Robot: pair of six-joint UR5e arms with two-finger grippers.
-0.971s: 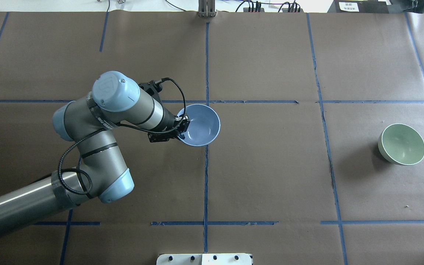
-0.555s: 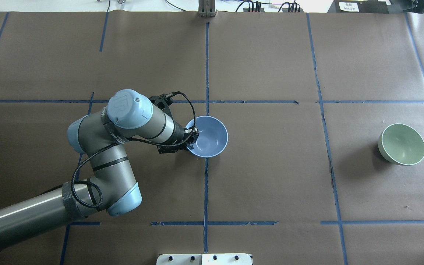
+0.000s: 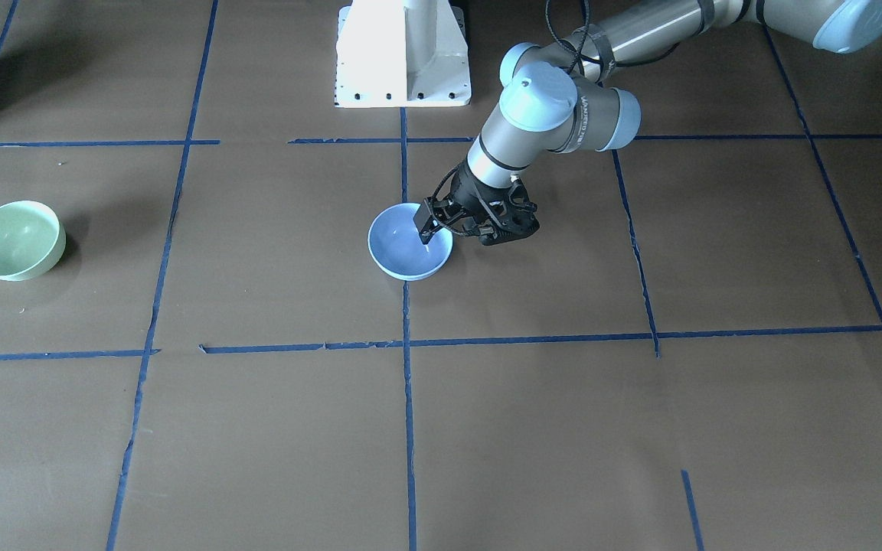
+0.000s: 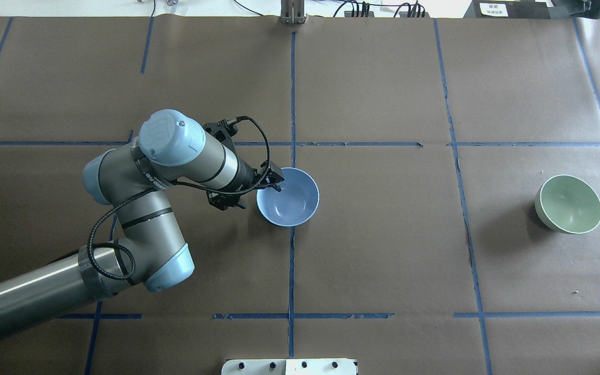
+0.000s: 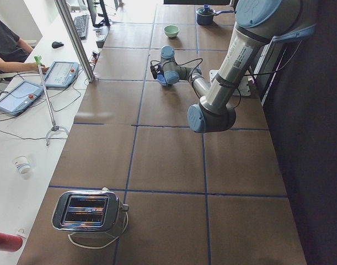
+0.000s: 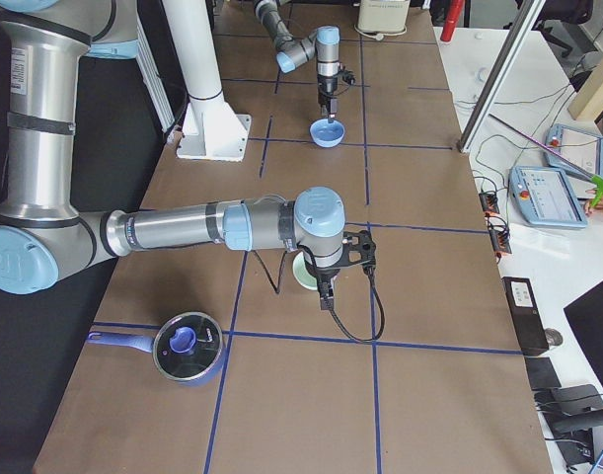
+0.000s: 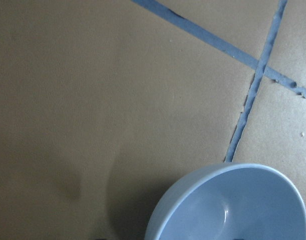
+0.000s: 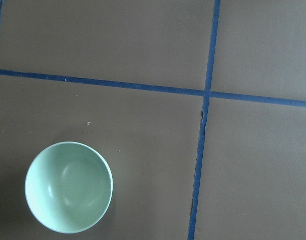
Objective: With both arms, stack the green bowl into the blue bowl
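The blue bowl (image 4: 290, 200) stands upright on the brown table near the centre tape line; it also shows in the front view (image 3: 404, 251) and at the bottom of the left wrist view (image 7: 233, 207). My left gripper (image 4: 273, 180) hovers over the bowl's left rim with its fingers apart and holds nothing. The green bowl (image 4: 568, 204) stands upright far to the right, alone, and shows in the right wrist view (image 8: 68, 186) from well above. My right gripper (image 6: 326, 294) shows only in the right side view, above the green bowl (image 6: 303, 276); it is open and holds nothing.
The white pedestal base (image 3: 403, 53) stands at the robot's edge of the table. A pot with a blue lid (image 6: 188, 348) sits beyond the green bowl at the right end. A toaster (image 5: 88, 212) sits at the left end. Blue tape lines cross the table.
The left arm lowered the blue bowl onto the table and is now opening its gripper at the bowl's rim. The green bowl has not moved.
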